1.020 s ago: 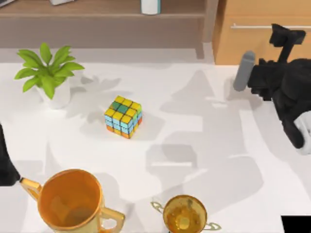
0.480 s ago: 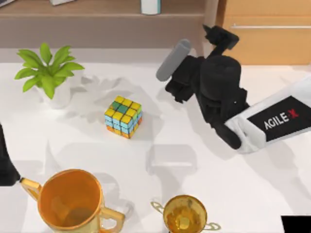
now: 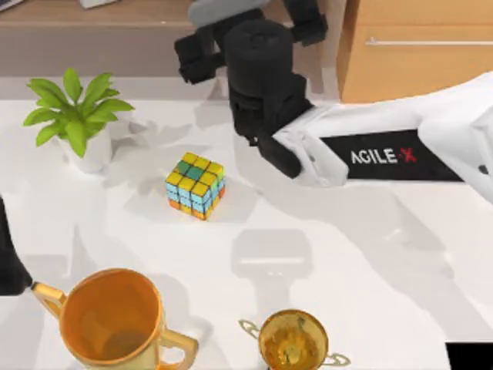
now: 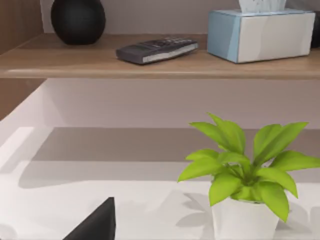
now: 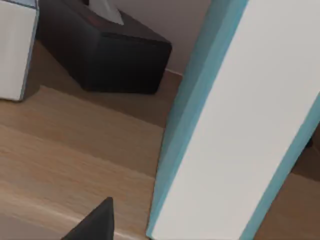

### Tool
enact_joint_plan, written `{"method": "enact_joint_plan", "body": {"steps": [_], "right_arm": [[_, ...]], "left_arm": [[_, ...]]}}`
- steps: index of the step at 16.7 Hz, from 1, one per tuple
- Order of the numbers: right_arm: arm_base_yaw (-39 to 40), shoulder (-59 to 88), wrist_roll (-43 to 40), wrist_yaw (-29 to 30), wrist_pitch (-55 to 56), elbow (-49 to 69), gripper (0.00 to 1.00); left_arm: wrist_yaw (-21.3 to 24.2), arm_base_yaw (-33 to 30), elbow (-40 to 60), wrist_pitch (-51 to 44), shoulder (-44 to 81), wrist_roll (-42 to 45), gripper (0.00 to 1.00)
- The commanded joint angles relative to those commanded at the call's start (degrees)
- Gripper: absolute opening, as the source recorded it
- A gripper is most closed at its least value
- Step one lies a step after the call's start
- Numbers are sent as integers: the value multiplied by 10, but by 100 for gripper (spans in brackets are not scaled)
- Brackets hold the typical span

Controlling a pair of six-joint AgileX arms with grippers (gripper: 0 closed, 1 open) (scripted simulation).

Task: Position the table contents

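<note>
Since a second ago my right arm (image 3: 385, 150) has swung from the far right to the far middle; its grip cannot be told. Broad, plain white, the table (image 3: 370, 254) carries one puzzle cube (image 3: 196, 185), one potted plant (image 3: 77, 116), two gold cups (image 3: 112, 320).

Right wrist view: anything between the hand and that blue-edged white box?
Nothing visible does. The right hand is at the wooden shelf, the blue-edged white box close before it, the black box farther back. Left hand idles at the table's left edge.
</note>
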Motion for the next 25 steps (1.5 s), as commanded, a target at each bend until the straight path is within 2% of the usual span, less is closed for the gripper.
{"method": "enact_joint_plan", "body": {"steps": [3,6,23,25], "right_arm": [[3,20,100,31,-47,84,100],[2,33,156,48,-73,135,100],[-14,70,162,36,-104,205,100],[-14,70,162,36,-104,205,85]], "left_arm": [[0,0,0,0,0,0,100],[0,0,0,0,0,0,100],[0,0,0,0,0,0,100],[0,0,0,0,0,0,100]]}}
